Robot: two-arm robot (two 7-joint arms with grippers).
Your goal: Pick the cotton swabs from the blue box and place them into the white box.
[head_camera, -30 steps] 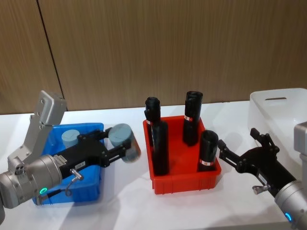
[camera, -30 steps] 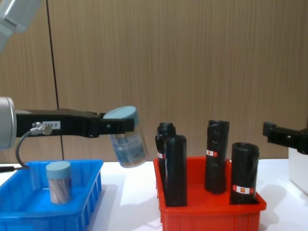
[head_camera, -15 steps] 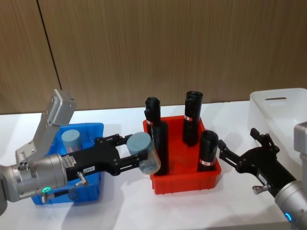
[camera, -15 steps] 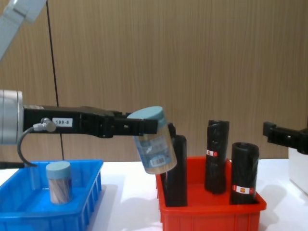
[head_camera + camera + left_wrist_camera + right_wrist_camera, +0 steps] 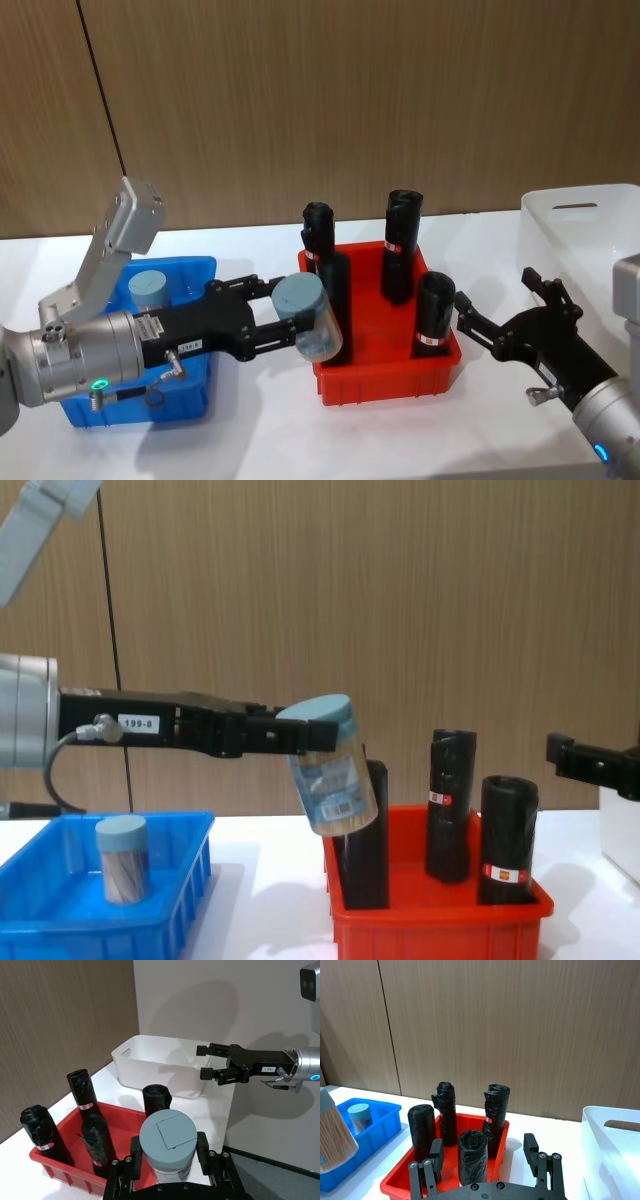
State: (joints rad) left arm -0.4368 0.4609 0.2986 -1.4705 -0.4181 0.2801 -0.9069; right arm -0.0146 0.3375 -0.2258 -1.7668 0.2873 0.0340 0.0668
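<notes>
My left gripper [image 5: 296,316] is shut on a clear jar of cotton swabs [image 5: 312,320] with a pale blue-grey lid, held tilted in the air at the red bin's left edge; the held jar [image 5: 330,772] hangs well above the table. The same jar's lid [image 5: 167,1133] sits between the fingers. Another jar of cotton swabs [image 5: 148,290] stands upright in the blue box [image 5: 192,266] at the left. The white box [image 5: 585,235] is at the far right. My right gripper [image 5: 497,298] hovers open, empty, between the red bin and the white box.
A red bin [image 5: 390,376] holding several tall black rolls [image 5: 402,245] with red-white labels stands mid-table between the blue and white boxes. A wood-panel wall closes off the back. Bare white table lies in front of the bins.
My left gripper has carried the held jar rightward, from beside the blue box to the red bin's left edge, and slightly higher. The right arm has not moved.
</notes>
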